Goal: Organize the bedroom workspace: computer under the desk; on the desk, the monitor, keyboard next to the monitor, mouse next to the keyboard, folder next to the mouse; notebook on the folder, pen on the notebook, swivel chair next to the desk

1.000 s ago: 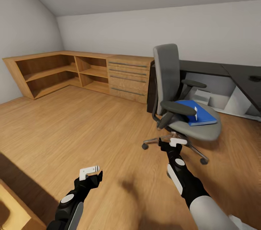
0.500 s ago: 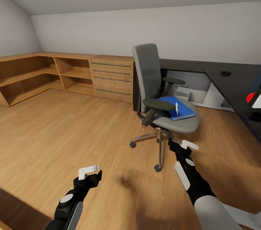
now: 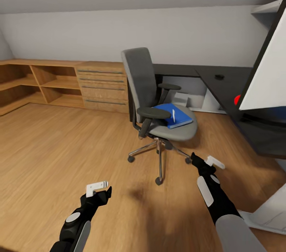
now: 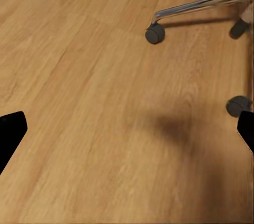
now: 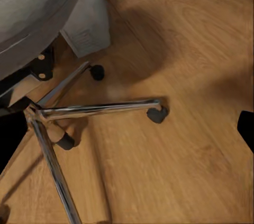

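Observation:
The grey swivel chair [image 3: 142,79] stands on the wooden floor in front of the black-topped desk [image 3: 180,70]. On its seat lies the bright blue folder [image 3: 179,115] with the thin white pen [image 3: 173,115] on top. The monitor's light grey back [image 3: 267,77] rises at the right edge, over the desk's right wing. A small black thing [image 3: 219,77], maybe the mouse, sits on the desk. A light grey box [image 5: 84,20], likely the computer, stands beyond the chair's chrome base [image 5: 100,110]. My left gripper [image 3: 102,193] and right gripper [image 3: 197,160] hang open and empty above the floor.
A light wooden dresser [image 3: 104,85] with bar handles and open shelves [image 3: 43,85] runs along the back wall at the left. A white upright panel [image 3: 270,212], likely the desk's leg, stands on the floor at the lower right. A red item [image 3: 237,99] sits on the desk by the monitor.
The whole view has swung to the right, so the camera moved: chair and dresser sit further left in the picture and the monitor has come in. Both grippers stay open.

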